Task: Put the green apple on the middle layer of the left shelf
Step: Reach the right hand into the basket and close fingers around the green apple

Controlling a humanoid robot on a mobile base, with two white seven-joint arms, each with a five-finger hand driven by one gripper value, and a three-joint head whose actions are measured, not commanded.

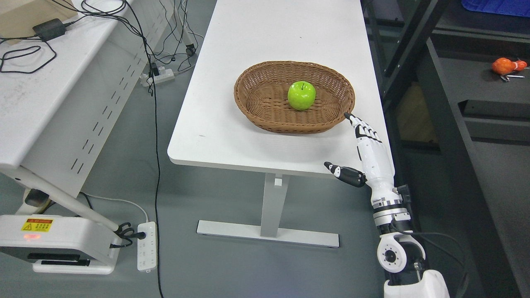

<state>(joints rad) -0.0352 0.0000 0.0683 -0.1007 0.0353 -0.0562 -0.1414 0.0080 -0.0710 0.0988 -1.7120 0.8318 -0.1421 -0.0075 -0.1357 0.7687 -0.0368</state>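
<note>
A shiny green apple [301, 95] is seen upright, stem upward, inside an oval brown wicker basket [256, 89], near its middle. The basket is set on a long white worktop [232, 124], toward the near right part of it. The right hand [366, 142], white with black joints, is reached in from the lower right, held over the worktop's near right corner. Its fingers [361, 126] are stretched out straight and nothing is held; the thumb [345, 174] is spread off to the left. The fingertips are just beside the basket's near right rim; contact cannot be told. A small orange object [507, 65] is lying on a dark shelf [476, 82] at the far right.
</note>
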